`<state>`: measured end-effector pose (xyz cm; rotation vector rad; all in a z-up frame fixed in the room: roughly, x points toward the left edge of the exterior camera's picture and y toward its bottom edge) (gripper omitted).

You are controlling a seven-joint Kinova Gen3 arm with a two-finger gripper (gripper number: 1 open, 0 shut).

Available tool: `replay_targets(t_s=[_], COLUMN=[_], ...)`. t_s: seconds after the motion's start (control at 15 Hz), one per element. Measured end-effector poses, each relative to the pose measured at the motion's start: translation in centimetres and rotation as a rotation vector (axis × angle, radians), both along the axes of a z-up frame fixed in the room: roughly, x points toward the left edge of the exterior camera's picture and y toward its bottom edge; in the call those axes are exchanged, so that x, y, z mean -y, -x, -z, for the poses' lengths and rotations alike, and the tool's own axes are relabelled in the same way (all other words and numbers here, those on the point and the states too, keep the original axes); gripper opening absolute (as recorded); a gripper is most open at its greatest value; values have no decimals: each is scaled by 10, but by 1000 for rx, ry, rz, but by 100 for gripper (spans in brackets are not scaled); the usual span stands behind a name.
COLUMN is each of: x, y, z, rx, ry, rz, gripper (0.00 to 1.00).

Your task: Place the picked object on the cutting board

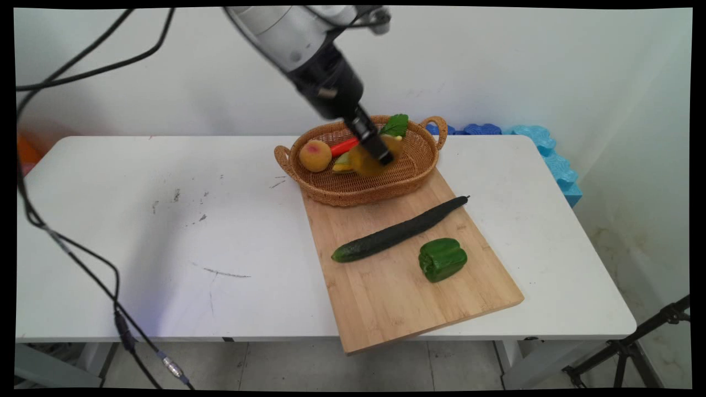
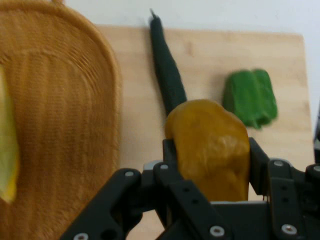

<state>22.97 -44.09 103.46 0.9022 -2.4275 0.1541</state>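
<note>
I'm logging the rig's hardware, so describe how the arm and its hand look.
The arm is a rounded, glossy white-grey link that ends in a black cylindrical wrist. The hand is matte black: two fingers on a jointed linkage studded with small silver screws. Thin black cables hang from the arm, with a metal connector low on one. No lettering shows.

A board (image 1: 386, 298) lies on the table's (image 1: 165, 231) right half (its near corner overhanging the table's front edge). A basket (image 1: 358, 187) sits on its far edge; cucumber (image 1: 397, 231) mid-board, pepper (image 1: 442, 259) nearer its right edge.
</note>
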Motion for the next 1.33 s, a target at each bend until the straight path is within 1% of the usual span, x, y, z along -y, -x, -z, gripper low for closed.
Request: replay_targets(t_s=[0.13,0.27,0.6,0.87,1.13,1.33], x=[-24,-42,-75,-86,-89,-89], y=[-4,-7,0,16,34,45], z=[11,24,68,105,142,162], rx=[10,18,31,40,49,51], ry=[-14,-22,-36,-39,-37,-33], rz=[10,16,16,17,14,12], gripper=[0,0,0,0,0,0])
